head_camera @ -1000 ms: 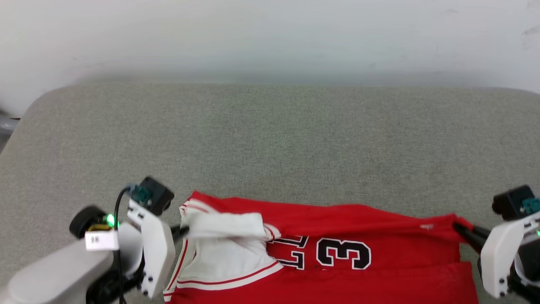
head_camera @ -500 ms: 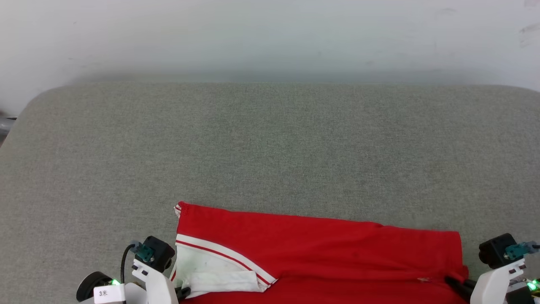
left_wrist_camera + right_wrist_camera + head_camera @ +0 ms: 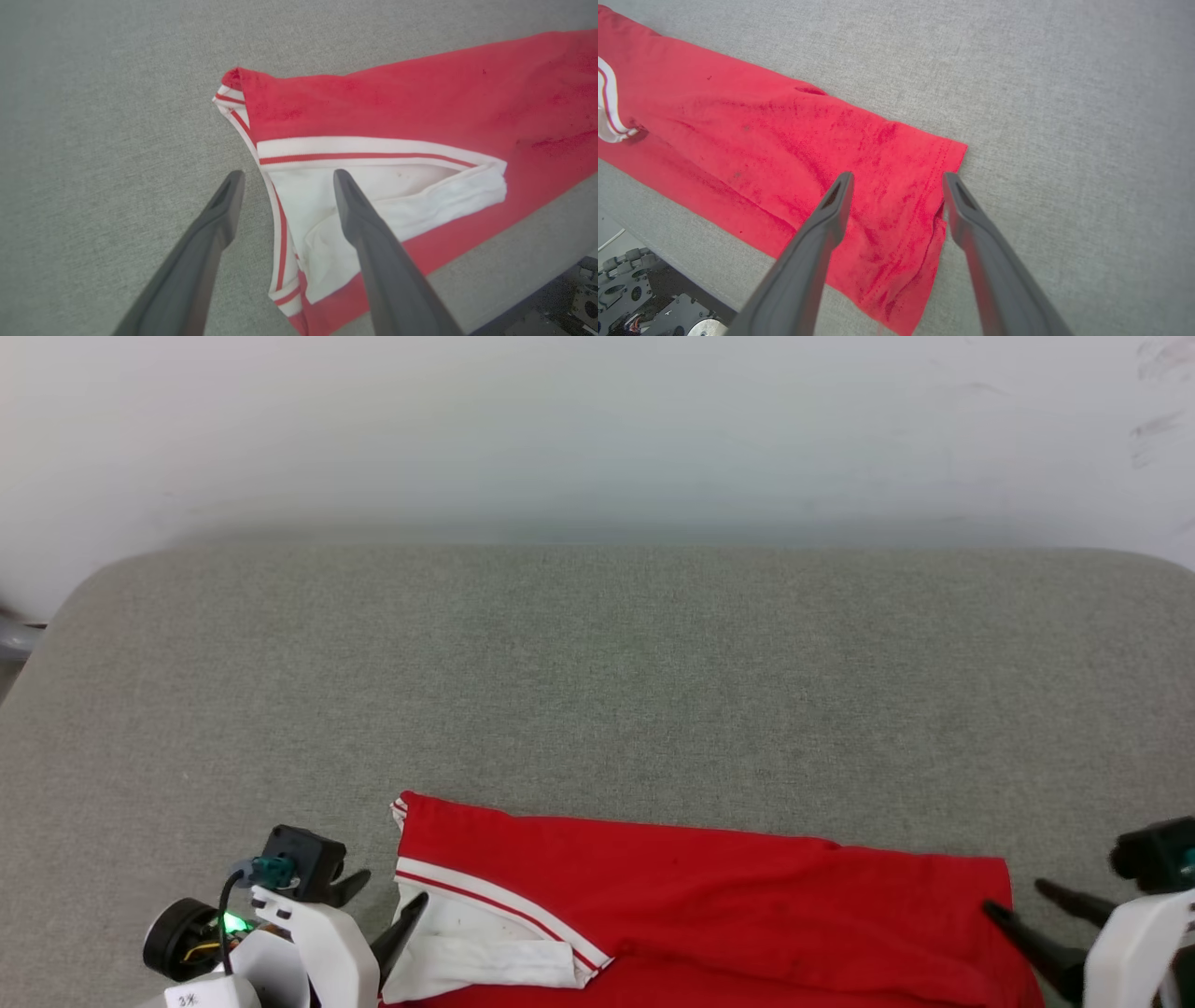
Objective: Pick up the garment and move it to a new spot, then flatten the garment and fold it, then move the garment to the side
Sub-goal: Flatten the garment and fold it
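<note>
1. Left pincer [image 3: 390,889]: stands apart, empty, astride the striped edge at the white-sleeve end.
2. Right pincer [image 3: 1016,896]: stands apart, empty, astride the red hem corner.
3. Garment [image 3: 709,887]: lies flat as a long red band on the grey tabletop [image 3: 597,691], along its near edge.
4. Long axis: runs left to right, one pincer at each end, neither nearer.
5. Probably calls for a fresh two-ended grip before the next move.

1. The left gripper [image 3: 390,889] is seen at the lower left, its two dark fingers held spread apart
2. The right gripper [image 3: 1016,896] is seen at the lower right, fingers likewise parted
</note>
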You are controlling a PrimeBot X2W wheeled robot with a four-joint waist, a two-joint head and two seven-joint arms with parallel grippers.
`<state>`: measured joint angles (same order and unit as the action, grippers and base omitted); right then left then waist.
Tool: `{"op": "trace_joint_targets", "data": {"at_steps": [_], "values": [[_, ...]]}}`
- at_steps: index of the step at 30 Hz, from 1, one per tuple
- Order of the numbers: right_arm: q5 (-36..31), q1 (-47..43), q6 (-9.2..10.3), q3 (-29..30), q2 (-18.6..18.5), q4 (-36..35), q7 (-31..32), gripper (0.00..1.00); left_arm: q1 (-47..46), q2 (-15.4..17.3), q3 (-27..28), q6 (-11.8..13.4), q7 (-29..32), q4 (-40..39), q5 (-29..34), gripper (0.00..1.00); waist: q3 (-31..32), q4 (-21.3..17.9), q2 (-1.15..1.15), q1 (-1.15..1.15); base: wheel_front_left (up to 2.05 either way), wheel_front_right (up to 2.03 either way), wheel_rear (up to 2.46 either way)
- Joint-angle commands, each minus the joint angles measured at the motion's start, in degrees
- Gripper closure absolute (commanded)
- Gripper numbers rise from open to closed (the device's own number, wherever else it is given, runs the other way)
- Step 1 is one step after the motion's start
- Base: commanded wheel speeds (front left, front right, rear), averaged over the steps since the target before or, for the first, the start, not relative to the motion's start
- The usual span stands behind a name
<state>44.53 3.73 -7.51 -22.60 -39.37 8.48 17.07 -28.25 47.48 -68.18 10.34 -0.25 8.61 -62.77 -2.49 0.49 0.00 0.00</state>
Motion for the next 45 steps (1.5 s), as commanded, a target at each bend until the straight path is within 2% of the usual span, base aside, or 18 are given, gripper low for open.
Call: {"op": "trace_joint_targets", "data": {"at_steps": [1, 7, 12, 18, 21, 27, 30, 37, 45], "values": [[1.4, -1.2, 0.05, 1.4, -1.6, -1.4, 0.2, 0.0, 1.2, 0.3, 0.9, 1.8, -2.4, -1.0, 0.9, 0.0, 0.7, 0.0, 0.0, 0.0, 0.0, 0.0, 0.0], [6.1, -1.9, 0.05, 5.5, -5.6, -2.5, 4.2, 0.0, 2.3, 0.7, 4.6, 8.9, -11.2, -3.2, 3.7, 0.0, 1.0, 0.5, 0.0, 0.0, 0.0, 0.0, 0.0], [10.9, -1.2, 0.05, 6.3, -7.1, -0.2, 9.8, 0.0, 3.7, -0.9, 8.9, 14.1, -14.6, -4.6, 6.6, 0.0, 0.5, 1.6, 0.0, 0.0, 0.0, 0.0, 0.0], [15.1, -0.7, 0.05, 6.2, -6.0, 3.5, 14.0, 0.0, 8.0, -5.3, 19.1, 19.0, -15.0, -7.5, 15.3, 0.0, -0.8, 3.8, 0.0, 0.0, 0.0, 0.0, 0.0], [16.0, -0.7, 0.05, 5.7, -5.1, 4.6, 14.3, 0.0, 12.0, -8.3, 25.5, 20.0, -15.0, -8.2, 20.6, 0.0, -1.4, 4.7, 0.0, 0.0, 0.0, 0.0, 0.0], [17.0, 0.1, 0.05, 4.3, -3.7, 6.3, 14.1, 0.0, 18.3, -13.6, 34.6, 19.7, -15.0, -8.9, 29.3, 0.0, -2.6, 5.6, 0.0, 0.0, 0.0, 0.0, 0.0], [17.6, 1.0, 0.05, 3.0, -2.4, 7.0, 13.6, 0.0, 21.8, -16.9, 39.3, 18.8, -15.0, -9.1, 33.6, 0.0, -3.3, 5.9, 0.0, 0.0, 0.0, 0.0, 0.0], [19.4, 1.7, 0.04, -1.3, 0.4, 10.0, 12.6, 0.0, 26.3, -24.2, 46.9, 13.3, -14.9, -7.4, 41.5, 0.0, -4.2, 7.3, 0.0, 0.0, 0.0, 0.0, 0.0], [21.0, 3.5, -0.05, -6.9, 3.2, 12.4, 11.2, 0.0, 29.4, -30.7, 54.5, 8.4, -14.9, -7.6, 49.3, 0.0, -4.9, 7.7, 0.0, 0.0, 0.0, 0.0, 0.0]]}}
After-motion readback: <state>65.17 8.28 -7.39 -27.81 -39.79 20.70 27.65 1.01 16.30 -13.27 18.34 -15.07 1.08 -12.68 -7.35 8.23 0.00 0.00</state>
